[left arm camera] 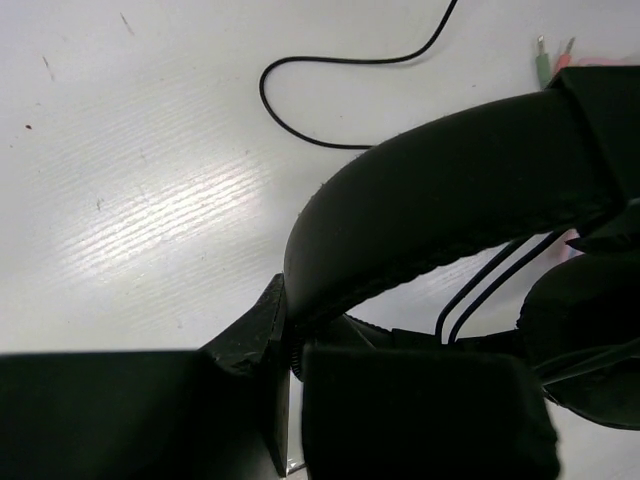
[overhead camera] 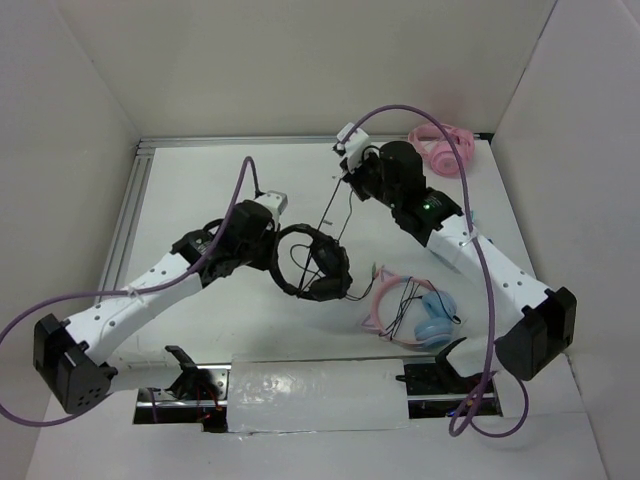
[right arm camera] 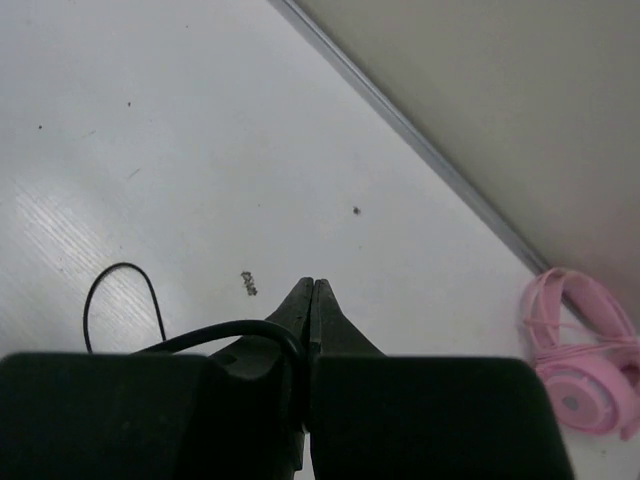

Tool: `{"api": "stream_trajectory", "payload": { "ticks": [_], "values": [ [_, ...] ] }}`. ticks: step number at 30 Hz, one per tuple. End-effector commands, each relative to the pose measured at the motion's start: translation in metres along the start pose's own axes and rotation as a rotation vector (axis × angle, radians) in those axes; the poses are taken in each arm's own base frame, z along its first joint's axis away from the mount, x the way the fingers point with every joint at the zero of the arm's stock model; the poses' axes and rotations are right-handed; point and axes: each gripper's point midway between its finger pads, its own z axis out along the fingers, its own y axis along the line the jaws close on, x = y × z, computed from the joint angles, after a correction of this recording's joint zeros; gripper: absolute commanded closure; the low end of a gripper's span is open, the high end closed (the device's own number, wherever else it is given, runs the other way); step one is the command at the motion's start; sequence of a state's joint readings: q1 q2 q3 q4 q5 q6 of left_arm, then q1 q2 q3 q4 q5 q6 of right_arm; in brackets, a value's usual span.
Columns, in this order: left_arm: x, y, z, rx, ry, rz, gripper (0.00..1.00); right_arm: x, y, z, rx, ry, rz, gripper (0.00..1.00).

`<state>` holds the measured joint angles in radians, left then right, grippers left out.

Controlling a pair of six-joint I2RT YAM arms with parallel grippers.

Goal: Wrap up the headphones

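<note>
The black headphones [overhead camera: 315, 262] hang above the table's middle, earcups to the right. My left gripper [overhead camera: 272, 252] is shut on their headband [left arm camera: 450, 190], which fills the left wrist view. Their thin black cable [overhead camera: 332, 205] runs taut from the earcups up to my right gripper [overhead camera: 345, 172], raised at the back of the table. In the right wrist view the right gripper [right arm camera: 312, 290] is shut on the cable [right arm camera: 240, 330], which loops over the left finger. Another stretch of cable [left arm camera: 340, 62] lies curled on the table.
Pink-and-blue cat-ear headphones [overhead camera: 410, 310] lie right of the black ones, their green and pink plugs [left arm camera: 550, 55] in the left wrist view. Pink headphones [overhead camera: 445, 150] lie at the back right corner, also in the right wrist view [right arm camera: 580, 350]. White walls enclose the table.
</note>
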<state>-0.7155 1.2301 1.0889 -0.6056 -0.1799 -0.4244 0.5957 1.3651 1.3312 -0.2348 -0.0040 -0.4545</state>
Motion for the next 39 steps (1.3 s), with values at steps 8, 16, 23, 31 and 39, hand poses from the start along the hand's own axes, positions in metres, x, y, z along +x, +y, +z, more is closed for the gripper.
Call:
{"api": "stream_trajectory", "payload": {
  "ticks": [8,16,23,31,39],
  "values": [
    [-0.090,-0.042,-0.104,0.281,-0.396,0.036,1.00,-0.018,0.054,-0.001,-0.358,-0.279,0.205,0.91],
    [-0.153,-0.061,-0.181,0.378,-0.585,0.052,1.00,-0.022,0.109,0.018,-0.625,-0.310,0.217,0.85],
    [-0.195,-0.071,-0.248,0.445,-0.741,0.081,1.00,-0.011,0.156,0.044,-0.810,-0.296,0.280,0.77],
    [-0.217,-0.091,-0.313,0.586,-0.853,0.153,1.00,-0.005,0.202,0.075,-0.957,-0.304,0.364,0.74],
    [-0.234,-0.091,-0.317,0.560,-0.874,0.141,1.00,0.002,0.254,0.080,-1.013,-0.306,0.428,0.72]
  ]
}}
